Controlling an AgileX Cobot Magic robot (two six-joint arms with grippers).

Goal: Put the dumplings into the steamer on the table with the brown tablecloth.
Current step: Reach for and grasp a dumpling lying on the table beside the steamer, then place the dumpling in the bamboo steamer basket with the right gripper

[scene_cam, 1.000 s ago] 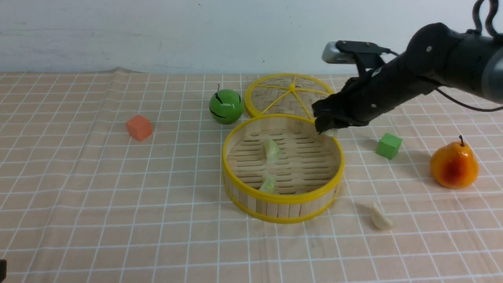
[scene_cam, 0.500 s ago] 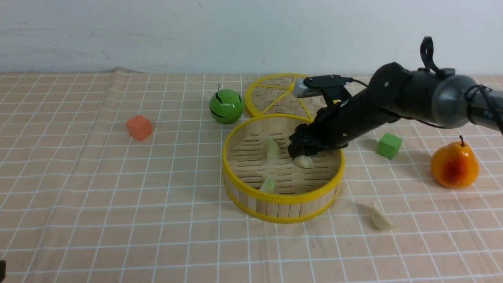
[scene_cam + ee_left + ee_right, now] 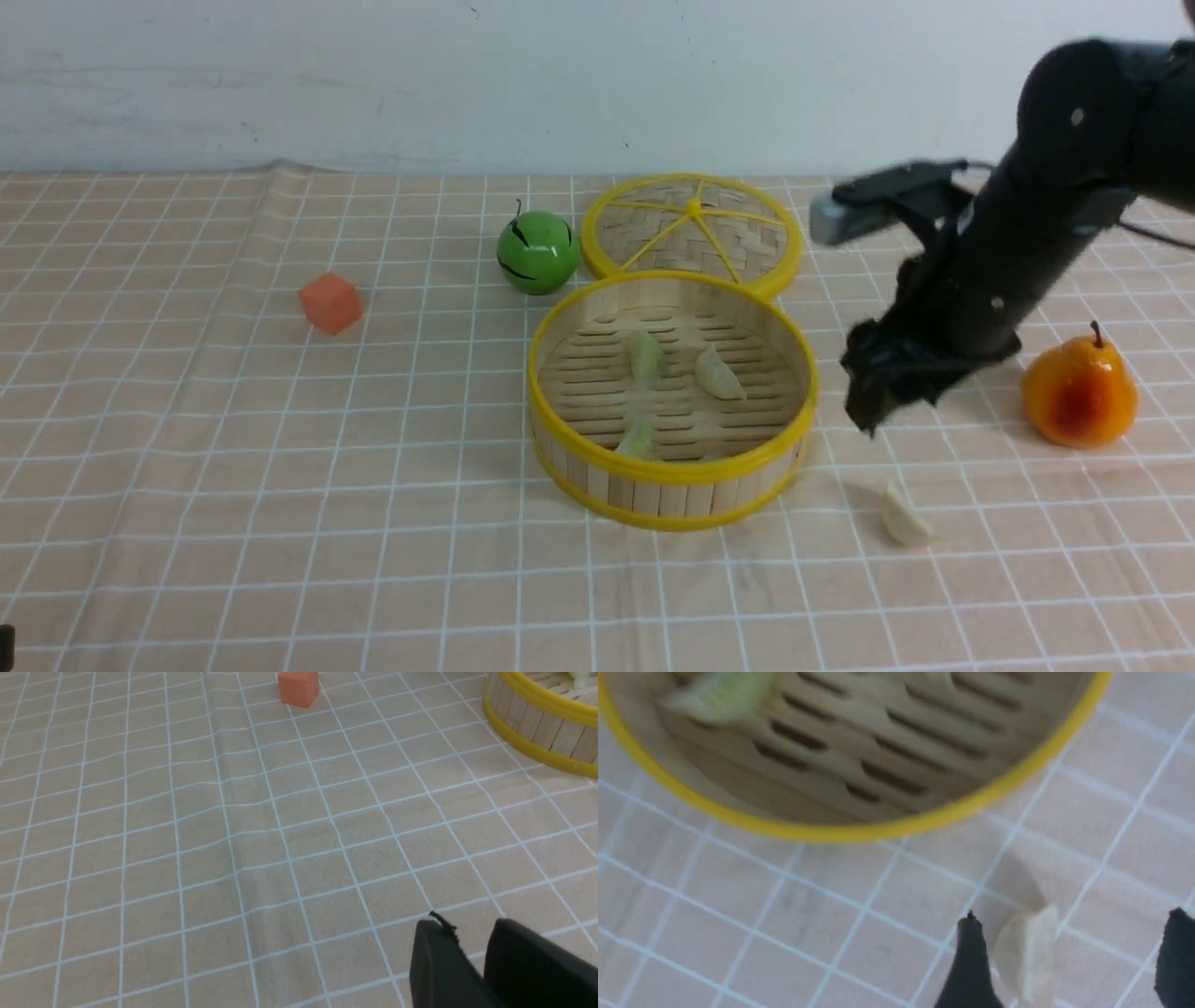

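The right gripper (image 3: 892,397) is open, with its two fingers wide apart. It is up above the table (image 3: 280,560), to the right of the steamer (image 3: 672,471). The left gripper (image 3: 476,970) is nearly closed (only dark bits of it peek into its own camera). It is well apart from the steamer, on the near left side.

The steamer is round, with yellow rims and a floor full of slots. Three dumplings are in it. One green dumpling (image 3: 646,358) lies toward the back, and another green dumpling (image 3: 638,438) lies near the front wall. A white dumpling (image 3: 719,374) lies on the right part of the floor (it looks like a little moon). One more white dumpling (image 3: 905,516) is outside, on the brown tablecloth (image 3: 448,597), to the right of the steamer and a bit nearer.

The woven lid (image 3: 738,229) lies flat just behind the steamer. A green ball (image 3: 539,252) with black stripes sits behind it and to the left. An orange cube (image 3: 330,303) is farther off to the left. An orange fruit (image 3: 1079,390) with a dark stem sits well to the right of the steamer. A green cube (image 3: 962,384) is between the steamer and that fruit (the right gripper hides most of it).
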